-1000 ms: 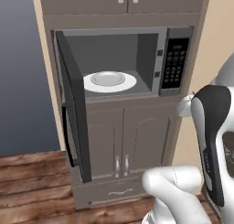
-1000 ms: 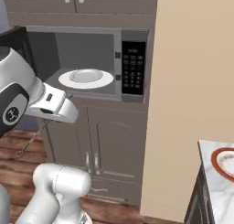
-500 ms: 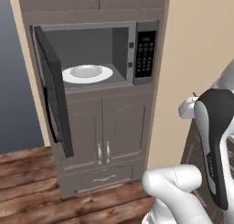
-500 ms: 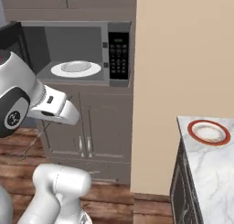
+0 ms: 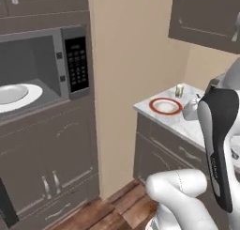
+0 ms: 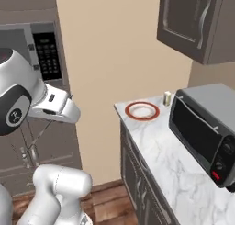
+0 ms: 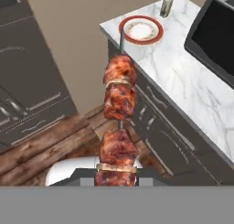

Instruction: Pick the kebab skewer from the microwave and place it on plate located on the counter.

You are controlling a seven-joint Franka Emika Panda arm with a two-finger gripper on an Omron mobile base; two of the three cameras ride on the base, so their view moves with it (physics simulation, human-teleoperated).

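Observation:
The kebab skewer [image 7: 119, 97], a thin stick carrying several reddish-brown meat chunks, runs up the middle of the hand view. My gripper [image 7: 116, 176] is shut on its lower end. The skewer's tip points toward the red-rimmed plate [image 7: 140, 29], which lies with nothing on it at the near corner of the marble counter [image 7: 192, 81]. That plate [image 5: 166, 105] sits right of the beige wall in the left base view, and the plate [image 6: 142, 111] lies ahead of my arm in the right base view. The microwave [image 5: 77, 65] stands open at far left, holding a white turntable [image 5: 9, 95].
A dark toaster oven [image 6: 206, 127] stands on the counter right of the plate. A small shaker [image 6: 167, 98] is behind the plate by the wall. Upper cabinets [image 6: 197, 22] hang above. The microwave door's lower edge [image 5: 5, 205] juts out at the left. Wood floor [image 7: 41, 145] lies below.
The whole view has shifted right as the base drove from the microwave toward the counter. The plate and toaster oven have come into view. The skewer stays in my gripper.

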